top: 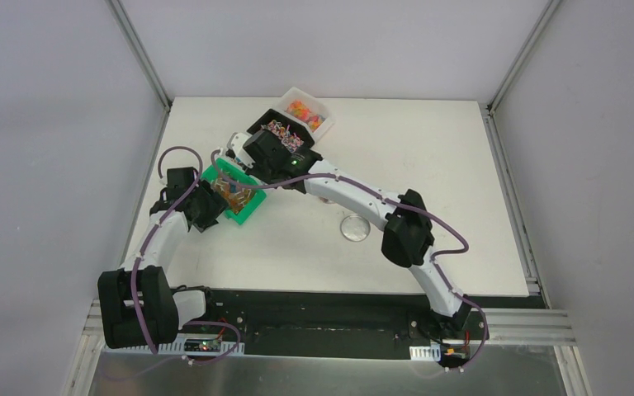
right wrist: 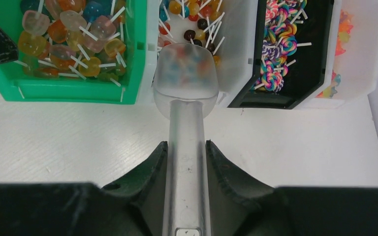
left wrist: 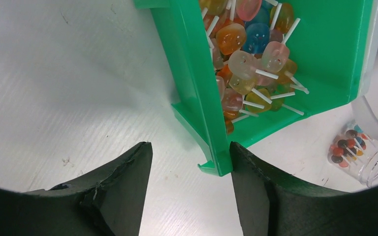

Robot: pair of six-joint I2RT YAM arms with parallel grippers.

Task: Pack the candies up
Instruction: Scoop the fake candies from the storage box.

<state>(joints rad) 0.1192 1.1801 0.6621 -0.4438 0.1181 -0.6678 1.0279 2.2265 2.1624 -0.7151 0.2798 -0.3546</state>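
The candies [right wrist: 197, 22] are tiny bright sweets on short sticks, lying in a white bin [right wrist: 234, 54] between a green bin [right wrist: 74, 91] and a black bin [right wrist: 307, 73]. My right gripper [right wrist: 187, 145] is shut on the handle of a translucent scoop [right wrist: 184, 78]. The scoop's bowl hangs over the white bin's near end with blurred coloured candies inside. My left gripper [left wrist: 191, 147] is open astride the green bin's side wall [left wrist: 192, 73]: its right finger touches the bin's corner and its left finger stands apart. In the top view both grippers [top: 215, 202] [top: 257, 153] flank the green bin [top: 248, 206].
The green bin holds larger lollipops [left wrist: 246, 54]. Swirled lollipops [right wrist: 278, 44] fill the black bin, and a further white bin [top: 309, 111] holds orange sweets. A clear container with tiny candies [left wrist: 347, 147] sits right of the green bin. A clear round lid [top: 355, 227] lies mid-table.
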